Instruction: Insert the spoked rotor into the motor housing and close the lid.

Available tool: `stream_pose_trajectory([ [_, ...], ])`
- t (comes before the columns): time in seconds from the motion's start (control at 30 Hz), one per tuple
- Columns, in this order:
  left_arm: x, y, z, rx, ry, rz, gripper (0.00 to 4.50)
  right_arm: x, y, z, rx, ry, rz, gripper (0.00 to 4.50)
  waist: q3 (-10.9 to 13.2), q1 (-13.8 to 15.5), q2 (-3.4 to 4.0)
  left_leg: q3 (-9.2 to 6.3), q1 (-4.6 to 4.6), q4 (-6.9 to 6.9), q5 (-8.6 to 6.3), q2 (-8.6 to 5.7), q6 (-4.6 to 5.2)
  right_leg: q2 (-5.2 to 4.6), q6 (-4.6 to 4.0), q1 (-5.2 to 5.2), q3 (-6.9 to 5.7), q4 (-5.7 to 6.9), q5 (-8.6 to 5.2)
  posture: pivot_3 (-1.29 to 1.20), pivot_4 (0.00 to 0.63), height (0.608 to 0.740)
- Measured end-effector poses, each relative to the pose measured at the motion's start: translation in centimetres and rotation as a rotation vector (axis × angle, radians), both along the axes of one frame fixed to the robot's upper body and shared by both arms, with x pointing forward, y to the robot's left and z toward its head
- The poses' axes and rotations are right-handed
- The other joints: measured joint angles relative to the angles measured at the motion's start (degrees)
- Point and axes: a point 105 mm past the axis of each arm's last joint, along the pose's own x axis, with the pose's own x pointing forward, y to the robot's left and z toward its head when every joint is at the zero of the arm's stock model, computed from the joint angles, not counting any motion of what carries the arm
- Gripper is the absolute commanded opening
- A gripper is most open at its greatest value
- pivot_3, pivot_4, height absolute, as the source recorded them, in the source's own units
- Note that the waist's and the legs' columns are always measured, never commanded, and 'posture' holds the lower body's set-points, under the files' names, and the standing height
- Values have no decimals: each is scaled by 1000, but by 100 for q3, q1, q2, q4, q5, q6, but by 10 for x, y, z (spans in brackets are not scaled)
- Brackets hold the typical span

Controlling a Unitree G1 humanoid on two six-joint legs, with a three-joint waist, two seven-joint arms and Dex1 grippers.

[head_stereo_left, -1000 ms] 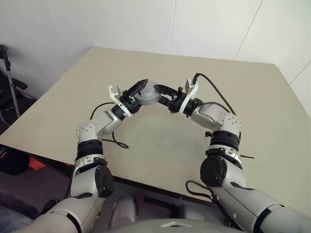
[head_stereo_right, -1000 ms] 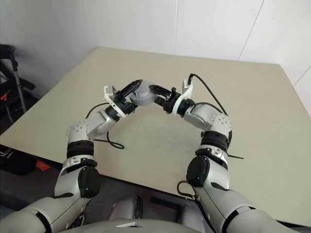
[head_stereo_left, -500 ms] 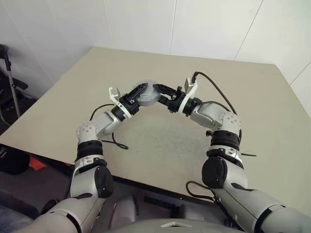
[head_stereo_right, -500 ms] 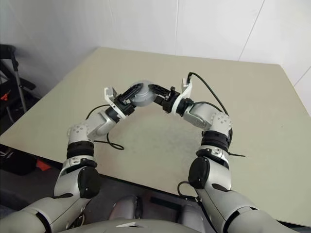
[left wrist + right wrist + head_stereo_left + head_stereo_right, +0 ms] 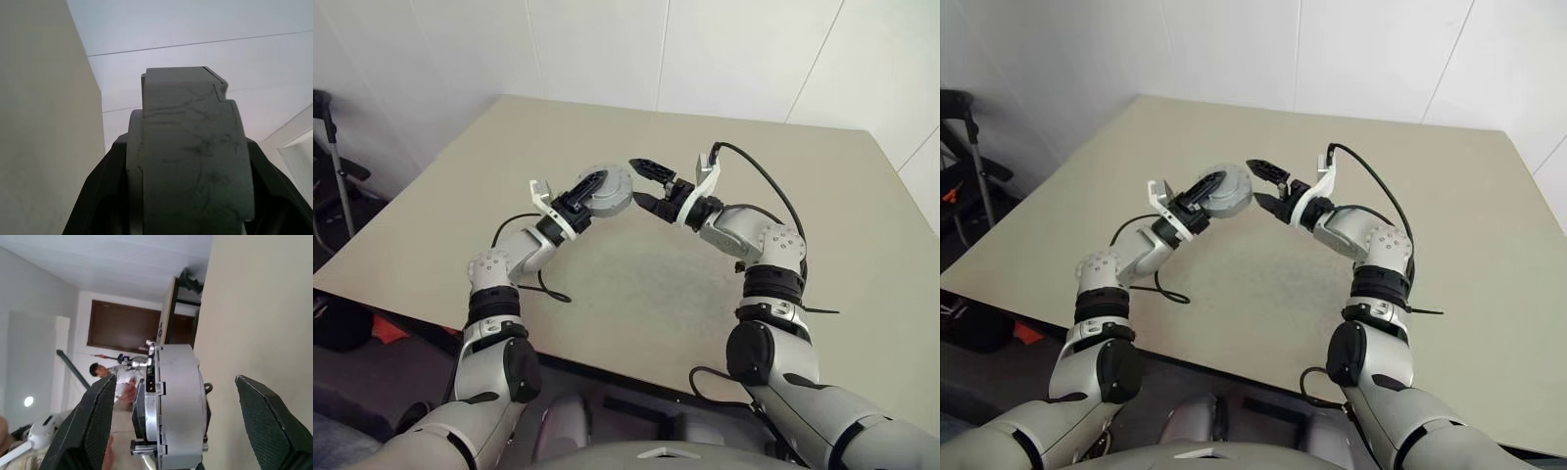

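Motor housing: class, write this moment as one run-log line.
motor housing: lid closed, held above table | left gripper: shut on motor housing | right gripper: open, beside it, not touching

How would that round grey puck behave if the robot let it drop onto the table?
The puck looks like solid metal, so probably stiff and heavy for its size. Its round edge suggests it could roll if it landed on its rim. The left gripper holds it clear above the table.

Head eyes look down over the table (image 5: 636, 284); wrist cameras close on the motor housing (image 5: 178, 401).
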Motion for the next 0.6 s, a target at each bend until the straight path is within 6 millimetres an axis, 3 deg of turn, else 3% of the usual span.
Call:
stream_pose_trajectory([
  [0.1, 10, 18, -11, 72, 22, 126, 2232, 6, -5, -7, -48, 7, -55, 4281, 0, -21, 0, -1, 0, 0, 0, 1, 0, 0, 0, 0, 0, -1, 0, 0, 0, 740],
  [0.23, 21, 75, -36, 167, 113, 398, 2232, 11, -17, -10, -76, 3, -98, 4281, 0, -66, 0, -3, 0, 0, 0, 2, 0, 3, 1, -1, 0, -3, 0, 0, 0, 740],
  [0.37, 16, 120, -56, 222, 193, 564, 2232, 12, -19, -12, -73, 1, -100, 4281, 1, -40, -4, -9, -5, -1, -1, 0, 1, 2, 1, 0, -4, -8, 0, 0, 0, 740],
  [0.6, 15, 130, -71, 257, 271, 613, 2232, 10, -8, -21, -91, 9, -61, 4281, 1, 72, -9, -11, 2, 9, 2, 0, -3, -2, 9, 15, -6, -6, 5, 0, 0, 740],
])
